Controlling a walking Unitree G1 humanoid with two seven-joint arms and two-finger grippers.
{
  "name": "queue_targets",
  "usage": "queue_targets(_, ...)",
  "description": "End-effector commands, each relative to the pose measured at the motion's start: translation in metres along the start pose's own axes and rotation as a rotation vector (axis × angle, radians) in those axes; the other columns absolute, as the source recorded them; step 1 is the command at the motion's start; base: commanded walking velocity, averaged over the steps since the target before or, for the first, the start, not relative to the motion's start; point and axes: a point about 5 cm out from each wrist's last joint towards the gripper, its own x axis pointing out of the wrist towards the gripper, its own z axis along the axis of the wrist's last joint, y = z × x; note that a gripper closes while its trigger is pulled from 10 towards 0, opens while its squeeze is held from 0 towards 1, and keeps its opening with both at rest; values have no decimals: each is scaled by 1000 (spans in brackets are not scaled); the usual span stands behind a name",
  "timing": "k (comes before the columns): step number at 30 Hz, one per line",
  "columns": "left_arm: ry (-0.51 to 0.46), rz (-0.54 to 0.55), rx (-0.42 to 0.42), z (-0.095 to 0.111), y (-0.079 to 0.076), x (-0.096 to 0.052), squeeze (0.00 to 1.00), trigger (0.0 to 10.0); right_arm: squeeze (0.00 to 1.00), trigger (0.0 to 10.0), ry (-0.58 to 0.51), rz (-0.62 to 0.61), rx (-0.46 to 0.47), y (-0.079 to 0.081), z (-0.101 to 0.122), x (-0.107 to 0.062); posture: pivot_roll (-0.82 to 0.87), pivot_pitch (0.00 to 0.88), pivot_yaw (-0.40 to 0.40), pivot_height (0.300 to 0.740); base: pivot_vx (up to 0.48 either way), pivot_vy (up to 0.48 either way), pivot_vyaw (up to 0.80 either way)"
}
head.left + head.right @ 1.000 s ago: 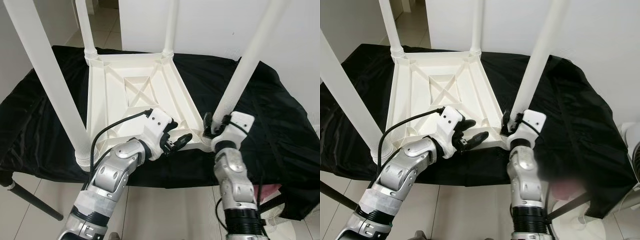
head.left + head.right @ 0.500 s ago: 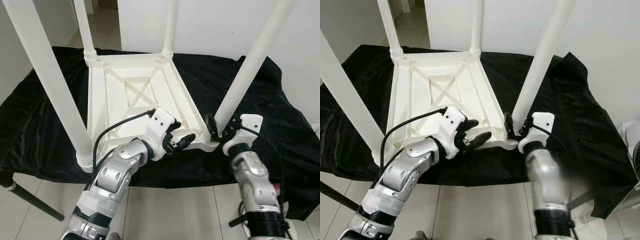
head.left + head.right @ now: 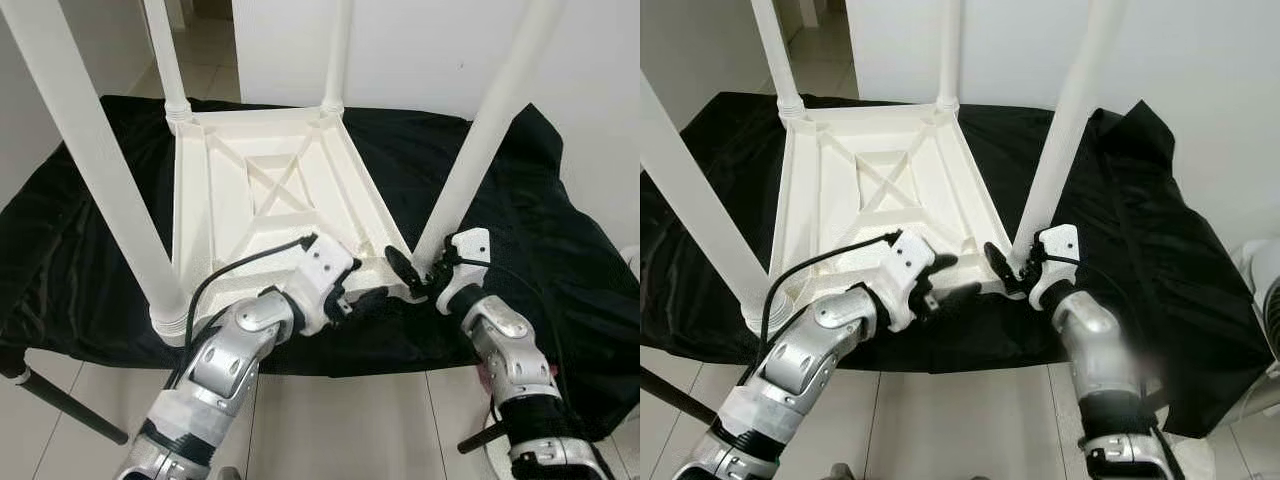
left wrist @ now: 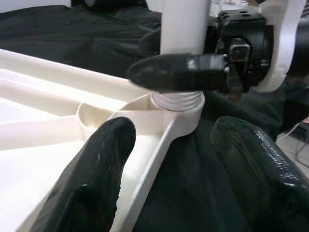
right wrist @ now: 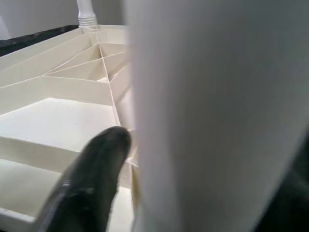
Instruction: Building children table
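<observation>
A white plastic children's table [image 3: 270,190] lies upside down on a black cloth, its legs pointing up. My right gripper [image 3: 418,262] is open around the near right leg [image 3: 480,140] just above its socket. One of its fingers [image 4: 178,72] lies across the leg's front and the other is hidden behind the leg. My left gripper [image 3: 358,285] is open at the table's near rim, close to that corner. One of the left gripper's fingers [image 4: 96,179] hangs over the ribbed underside and the other finger is over the cloth outside the rim.
The black cloth [image 3: 580,250] covers a stand and hangs over its edges. The near left leg [image 3: 100,160] rises close by my left arm. Two far legs [image 3: 338,50] stand near a white wall. Tiled floor [image 3: 340,420] lies below, with a black rod [image 3: 60,400] at lower left.
My right wrist has swung out to the right and turned around the leg's base, its finger now pointing left across the leg. The left gripper has sunk slightly at the rim.
</observation>
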Motion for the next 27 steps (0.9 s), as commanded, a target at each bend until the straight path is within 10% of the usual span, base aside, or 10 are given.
queue_targets(1, 25, -43, 22, -5, -2, 1, 0, 10000, 0, 0, 1, 37, 10, -1, -2, 3, -28, 8, -38, 740, 0, 0, 0)
queue_targets(11, 26, 2, 27, -6, 2, 2, 0, 10000, 0, 0, 0, 15, 28, -8, -5, 2, -18, 5, -53, 740, 0, 0, 0)
queue_targets(12, 26, 6, 28, -7, 2, 2, 0, 10000, 0, 8275, -2, -6, 38, -8, -5, 1, -16, 4, -53, 740, 0, 0, 0)
queue_targets(14, 26, 6, 28, -7, 2, 2, 0, 10000, 0, 8275, -2, -6, 38, -8, -5, 1, -16, 4, -53, 740, 0, 0, 0)
queue_targets(15, 25, 6, 30, -7, 2, 2, 0, 10000, 0, 10000, -5, -18, 47, -9, -6, 1, -16, 2, -53, 740, 0, 0, 0)
queue_targets(27, 24, 12, 40, -7, 5, 4, 0, 10000, 0, 10000, 35, -360, 134, -5, -13, 6, -26, 0, -43, 740, 0, 0, 0)
